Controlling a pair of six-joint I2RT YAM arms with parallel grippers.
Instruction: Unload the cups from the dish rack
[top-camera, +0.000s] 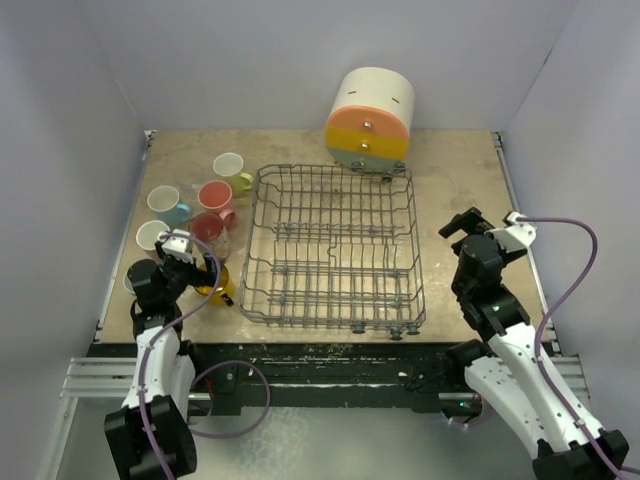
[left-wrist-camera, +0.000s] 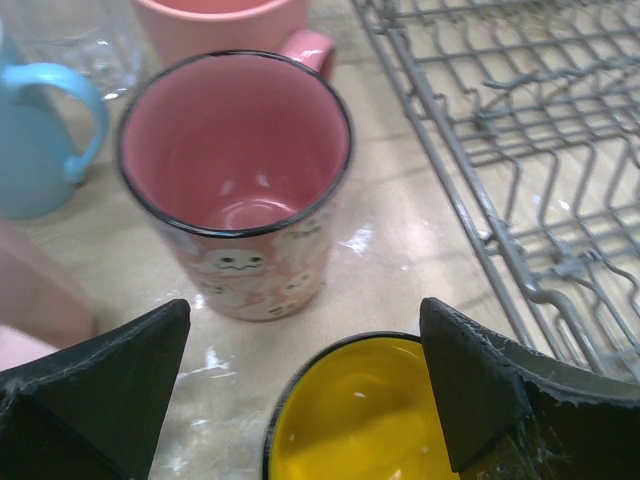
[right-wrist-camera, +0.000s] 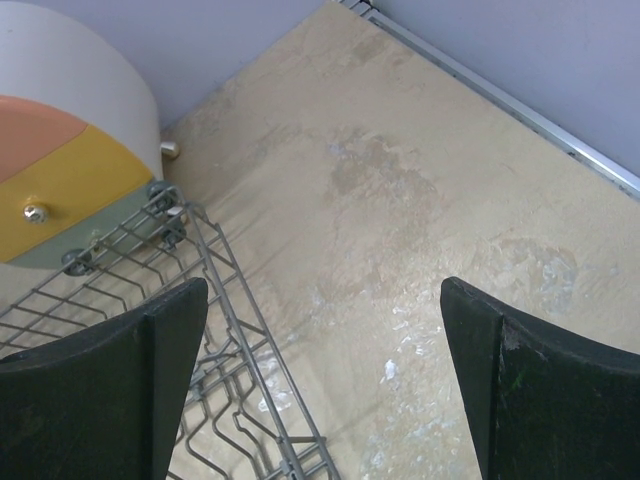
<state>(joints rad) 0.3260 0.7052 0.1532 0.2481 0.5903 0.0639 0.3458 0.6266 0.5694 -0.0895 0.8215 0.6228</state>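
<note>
The grey wire dish rack (top-camera: 335, 250) stands mid-table, and I see no cup in it. The cups stand to its left: lime-yellow (top-camera: 230, 168), blue (top-camera: 165, 203), red (top-camera: 215, 195), pink (top-camera: 208, 228) and a white-inside one (top-camera: 152, 236). My left gripper (top-camera: 200, 272) is open just above a yellow cup (left-wrist-camera: 360, 415), its jaws wide on either side of the rim (left-wrist-camera: 305, 310). A pink ghost-print cup (left-wrist-camera: 240, 170), a blue cup (left-wrist-camera: 30, 150) and a clear glass (left-wrist-camera: 80, 40) lie ahead of it. My right gripper (top-camera: 470, 222) is open and empty (right-wrist-camera: 322, 290) over bare table right of the rack.
A big cream, orange and green cylinder (top-camera: 370, 118) with knobs stands behind the rack's far right corner and also shows in the right wrist view (right-wrist-camera: 60, 180). The rack's edge shows in both wrist views (left-wrist-camera: 520, 150) (right-wrist-camera: 200, 330). White walls enclose the table.
</note>
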